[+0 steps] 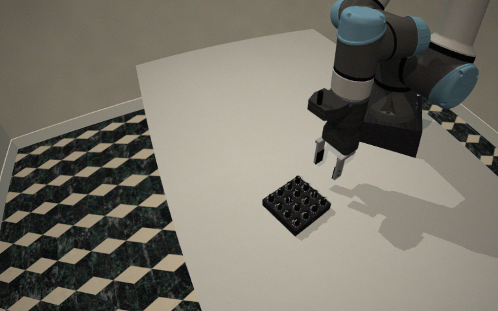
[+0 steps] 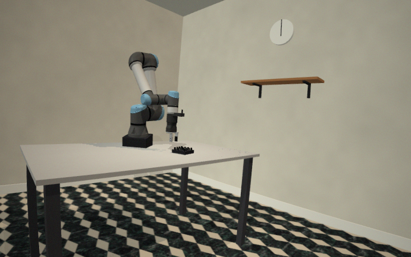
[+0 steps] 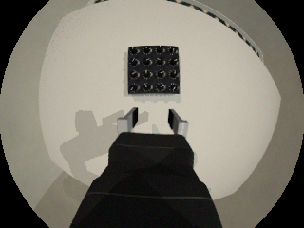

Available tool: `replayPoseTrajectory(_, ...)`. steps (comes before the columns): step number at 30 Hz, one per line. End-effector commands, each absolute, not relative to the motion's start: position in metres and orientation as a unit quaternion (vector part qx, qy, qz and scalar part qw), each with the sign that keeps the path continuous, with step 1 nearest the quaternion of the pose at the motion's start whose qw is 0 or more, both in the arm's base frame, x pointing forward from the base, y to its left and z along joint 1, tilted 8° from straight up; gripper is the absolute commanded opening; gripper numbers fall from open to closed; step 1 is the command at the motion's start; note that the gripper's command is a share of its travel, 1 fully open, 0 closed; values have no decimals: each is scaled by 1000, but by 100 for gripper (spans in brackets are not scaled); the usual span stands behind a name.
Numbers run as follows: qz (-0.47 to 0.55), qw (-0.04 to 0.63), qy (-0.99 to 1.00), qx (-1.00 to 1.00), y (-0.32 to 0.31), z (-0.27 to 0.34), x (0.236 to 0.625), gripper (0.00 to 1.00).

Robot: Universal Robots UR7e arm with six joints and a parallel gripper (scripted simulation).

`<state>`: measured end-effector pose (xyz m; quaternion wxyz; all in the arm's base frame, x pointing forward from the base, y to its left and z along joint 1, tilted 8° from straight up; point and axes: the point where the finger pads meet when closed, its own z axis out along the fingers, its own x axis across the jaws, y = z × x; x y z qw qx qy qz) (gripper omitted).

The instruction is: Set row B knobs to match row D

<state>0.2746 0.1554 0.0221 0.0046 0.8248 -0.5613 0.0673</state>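
Note:
The black knob box (image 1: 278,218) (image 2: 182,152) (image 3: 154,93) stands flat on the table, with black knobs in four rows of four. Each knob has a ring of pale marks; white lines show on some knobs, but their exact marks are too small to read. The printed names and the socket cannot be made out, so I cannot tell which row is B or D. My gripper (image 1: 327,170) (image 2: 173,141) (image 3: 153,114) is open and empty. It hangs above the table beside the box, on the robot base's side, clear of the knobs.
The pale table (image 1: 220,146) (image 2: 99,160) carries the box and the robot's dark base (image 1: 391,137) (image 2: 137,141). The arm's shadow (image 1: 400,219) (image 3: 85,138) falls across the table near the box. A wall shelf (image 2: 281,81) and a clock (image 2: 275,31) are far from the arm.

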Motion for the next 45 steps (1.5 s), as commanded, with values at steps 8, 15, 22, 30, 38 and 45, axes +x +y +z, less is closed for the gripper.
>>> replayPoseTrajectory(8, 68, 4, -564, 823, 155, 22, 275, 100)
replayPoseTrajectory(15, 68, 3, -576, 815, 155, 23, 276, 100)
replayPoseTrajectory(22, 68, 2, -593, 802, 155, 23, 278, 100)
replayPoseTrajectory(30, 68, -2, -639, 766, 153, 25, 281, 100)
replayPoseTrajectory(38, 67, -7, -687, 723, 152, 27, 285, 100)
replayPoseTrajectory(45, 66, -13, -754, 654, 150, 29, 290, 100)
